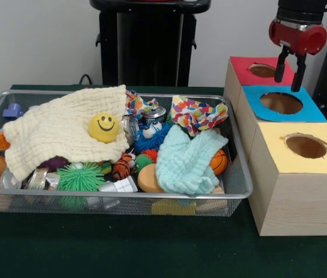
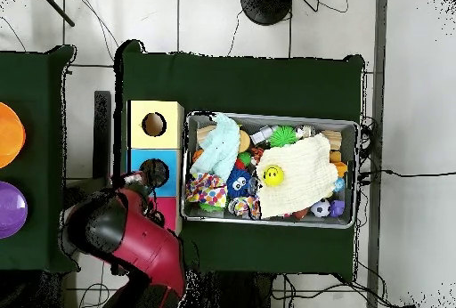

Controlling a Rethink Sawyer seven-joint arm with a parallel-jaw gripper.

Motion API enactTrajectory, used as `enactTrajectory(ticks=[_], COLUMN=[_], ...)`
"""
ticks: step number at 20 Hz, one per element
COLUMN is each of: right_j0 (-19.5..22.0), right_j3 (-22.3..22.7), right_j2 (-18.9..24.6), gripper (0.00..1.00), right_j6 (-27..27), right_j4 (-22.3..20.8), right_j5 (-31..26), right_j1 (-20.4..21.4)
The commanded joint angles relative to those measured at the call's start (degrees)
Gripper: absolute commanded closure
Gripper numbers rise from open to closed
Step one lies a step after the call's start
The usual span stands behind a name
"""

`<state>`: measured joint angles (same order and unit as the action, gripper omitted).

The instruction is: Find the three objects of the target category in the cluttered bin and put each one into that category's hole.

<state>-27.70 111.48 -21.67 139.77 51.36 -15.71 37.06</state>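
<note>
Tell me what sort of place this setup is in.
Most likely a robotics lab or test room, not a home. A red and black robot arm's gripper hangs over three pale wooden sorting boxes on a green-covered table, beside a silver wire-mesh tray of toys; cables trail over the tiled floor.

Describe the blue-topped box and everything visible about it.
The blue-topped box is the middle one in a row of three pale wooden boxes, pressed between the red-topped box behind it and the yellow-topped box in front. Its flat blue top has a round hole cut through, dark brown inside. It stands upright on the green tabletop beside the wire tray. The open gripper hangs just above the hole's far edge, holding nothing.
</note>
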Motion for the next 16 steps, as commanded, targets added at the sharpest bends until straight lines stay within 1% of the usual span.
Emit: enactTrajectory(ticks=[1,3,5,7,11,16], right_j0=[0.55,0.87,1.92,3.76,8.65,16.41], right_j3=[-5.94,-9.74,-12.11,-13.00,-12.56,-10.22], right_j2=[-4.74,-10.10,-12.74,-12.88,-9.80,-3.70], gripper=[0.00,0.00,0.00,0.00,0.00,0.00], right_j6=[9.93,4.41,1.65,-0.28,-4.08,-8.86], right_j4=[-6.74,-11.51,-15.50,-18.54,-23.06,-28.08], right_j5=[-10.39,-10.83,-13.16,-15.06,-14.18,-10.55], right_j1=[-2.54,-4.46,-4.25,-2.89,0.01,3.17])
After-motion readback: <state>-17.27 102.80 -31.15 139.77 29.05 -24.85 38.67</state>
